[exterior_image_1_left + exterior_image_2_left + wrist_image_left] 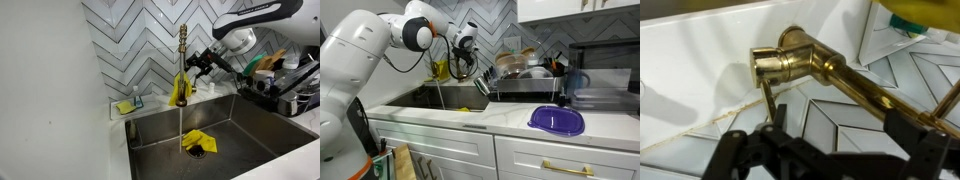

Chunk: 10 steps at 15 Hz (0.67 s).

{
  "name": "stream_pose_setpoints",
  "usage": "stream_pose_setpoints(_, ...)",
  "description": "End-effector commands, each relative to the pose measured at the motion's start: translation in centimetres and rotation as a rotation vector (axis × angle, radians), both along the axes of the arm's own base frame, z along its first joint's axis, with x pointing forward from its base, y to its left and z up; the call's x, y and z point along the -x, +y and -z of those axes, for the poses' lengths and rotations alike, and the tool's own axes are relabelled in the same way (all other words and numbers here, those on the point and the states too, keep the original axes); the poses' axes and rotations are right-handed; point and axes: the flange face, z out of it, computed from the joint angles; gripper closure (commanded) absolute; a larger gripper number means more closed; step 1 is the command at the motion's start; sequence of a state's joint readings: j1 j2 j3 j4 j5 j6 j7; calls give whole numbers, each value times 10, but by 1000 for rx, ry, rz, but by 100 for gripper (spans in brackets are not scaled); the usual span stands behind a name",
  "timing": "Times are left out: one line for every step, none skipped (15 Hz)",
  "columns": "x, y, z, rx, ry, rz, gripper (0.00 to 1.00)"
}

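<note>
1. Brass faucet (182,60) upright at far rim of steel sink (250,125), pouring water.
2. Robotiq gripper (198,66) just right of faucet, jaws wide apart, holding nothing.
3. In wrist view, thin lever handle (768,95) just ahead of black fingers (735,155).
4. Yellow cloth (198,141) on basin floor near drain; purple lid (557,120) on near counter.

The white arm (360,70) rises from its base, folds at the elbow (417,30) and stretches out roughly level. The wrist (238,40) tips down a little, with the black tool (200,62) poking out sideways from it. In the wrist view both fingers (732,152) sit far apart, jaws wide.
</note>
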<state>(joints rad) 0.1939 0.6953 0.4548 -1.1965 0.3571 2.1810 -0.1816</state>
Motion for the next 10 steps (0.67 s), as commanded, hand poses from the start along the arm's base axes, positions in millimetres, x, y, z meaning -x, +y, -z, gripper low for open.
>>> stream_pose_setpoints(6, -5, -3, 114, -8, -63, 0)
stream_pose_setpoints(6, -8, -3, 151, -15, -78, 0)
stream_pose_setpoints(7, -9, -3, 183, -21, -96, 0)
stream_pose_setpoints(6, -9, -2, 204, -35, -105, 0)
stream_pose_setpoints(5, -8, -3, 204, -52, -110, 0)
stream_pose_setpoints(4, -4, -3, 179, -67, -98, 0)
stream_pose_setpoints(3, -1, -2, 173, -90, -99, 0)
stream_pose_setpoints(2, 3, -1, 151, -106, -91, 0)
stream_pose_setpoints(0, 6, -2, 128, -125, -80, 0)
stream_pose_setpoints(0, 10, -2, 113, -139, -73, 0)
